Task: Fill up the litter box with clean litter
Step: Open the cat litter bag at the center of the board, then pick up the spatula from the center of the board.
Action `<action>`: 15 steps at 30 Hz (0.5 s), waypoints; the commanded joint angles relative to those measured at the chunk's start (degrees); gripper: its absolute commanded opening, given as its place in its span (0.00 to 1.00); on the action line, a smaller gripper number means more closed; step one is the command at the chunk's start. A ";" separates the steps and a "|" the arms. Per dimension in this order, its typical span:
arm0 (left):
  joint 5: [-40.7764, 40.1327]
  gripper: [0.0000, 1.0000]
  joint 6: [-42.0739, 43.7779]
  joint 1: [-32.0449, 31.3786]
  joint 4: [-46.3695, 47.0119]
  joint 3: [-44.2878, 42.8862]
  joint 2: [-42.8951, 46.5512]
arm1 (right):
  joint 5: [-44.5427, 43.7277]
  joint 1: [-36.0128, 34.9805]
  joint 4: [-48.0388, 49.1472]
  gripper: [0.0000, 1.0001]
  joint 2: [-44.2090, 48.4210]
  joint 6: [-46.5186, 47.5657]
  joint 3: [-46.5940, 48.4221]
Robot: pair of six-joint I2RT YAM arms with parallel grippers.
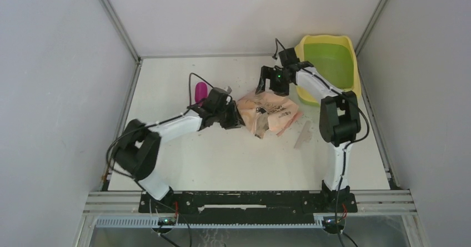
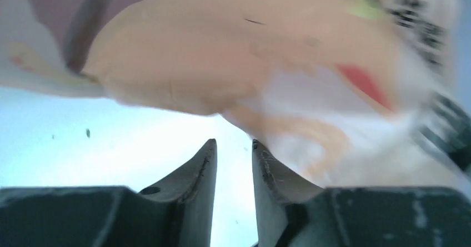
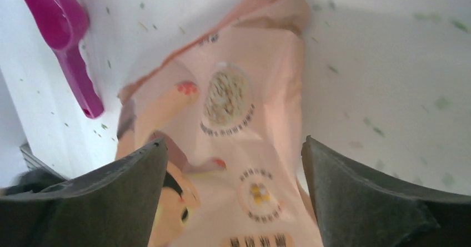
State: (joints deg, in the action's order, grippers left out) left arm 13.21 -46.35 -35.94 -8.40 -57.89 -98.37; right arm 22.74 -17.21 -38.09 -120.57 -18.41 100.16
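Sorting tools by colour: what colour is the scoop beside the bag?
Magenta; the scoop shows best in the right wrist view.

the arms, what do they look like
The left arm and right arm have white links, black joint blocks and black cables. The left pincer and right pincer have dark grey wedge-shaped fingers. A green light glows on the right wrist.

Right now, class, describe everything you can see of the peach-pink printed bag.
The bag is peach-pink, seemingly thin crinkly plastic, printed with cartoon figures, round emblems and dark text. It lies crumpled on the white table. The left gripper, slightly open and empty, sits at its left edge; the right gripper hangs open over its far end. Whether either touches it is unclear.
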 commanded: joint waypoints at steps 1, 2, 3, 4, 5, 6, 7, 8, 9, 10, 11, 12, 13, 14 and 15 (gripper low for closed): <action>1.41 0.36 4.12 -0.21 -5.73 0.10 15.77 | -4.05 3.28 3.75 0.99 14.32 -0.96 -5.55; 1.16 0.37 4.83 -0.23 -7.89 0.08 17.93 | -4.52 3.59 3.95 0.99 16.33 -1.09 -6.33; 0.66 0.39 5.53 -0.24 -9.89 0.02 19.92 | -5.28 3.67 3.98 0.99 18.09 -1.10 -6.84; -0.16 0.40 6.09 -0.19 -11.38 0.05 21.74 | -5.75 3.65 3.87 0.99 19.84 -1.11 -7.17; -1.23 0.43 6.58 -0.13 -12.78 0.08 23.52 | -6.04 3.74 3.56 0.99 21.32 -0.99 -7.37; -2.75 0.45 6.99 0.23 -13.84 0.05 24.77 | -6.38 3.69 3.22 0.99 23.32 -0.94 -7.55; -4.01 0.47 7.48 0.97 -14.62 0.02 25.71 | -6.45 3.76 3.32 0.99 24.92 -1.12 -8.08; -4.98 0.49 7.65 2.06 -15.00 0.16 26.18 | -5.90 3.76 4.07 0.99 26.36 -1.35 -8.79; -5.12 0.49 7.67 3.81 -15.01 0.41 26.17 | -5.33 3.76 4.41 0.99 27.59 -1.51 -9.26; -4.91 0.50 7.80 5.49 -14.62 0.48 25.48 | -4.65 3.77 3.92 0.99 28.65 -1.64 -9.40; -5.45 0.51 8.10 7.14 -14.25 0.49 24.58 | -4.04 3.77 3.42 0.99 29.77 -1.64 -9.83; -6.35 0.52 8.56 8.85 -14.31 0.12 23.41 | -3.62 3.74 3.21 0.99 31.11 -1.66 -10.67; -7.29 0.52 9.20 10.33 -14.31 -0.50 21.98 | -2.94 3.76 3.05 0.99 32.54 -1.76 -11.71; -8.86 0.53 9.76 11.79 -14.28 -1.29 20.29 | -2.29 3.76 3.07 0.99 34.26 -1.72 -13.25; -9.95 0.53 10.24 13.18 -14.59 -2.39 18.01 | -1.78 3.77 3.24 0.99 36.06 -1.91 -15.16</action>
State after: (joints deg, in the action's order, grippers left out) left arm 8.60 -39.48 -27.51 -20.95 -57.89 -74.87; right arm 18.79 -13.21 -34.98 -89.03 -19.62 89.91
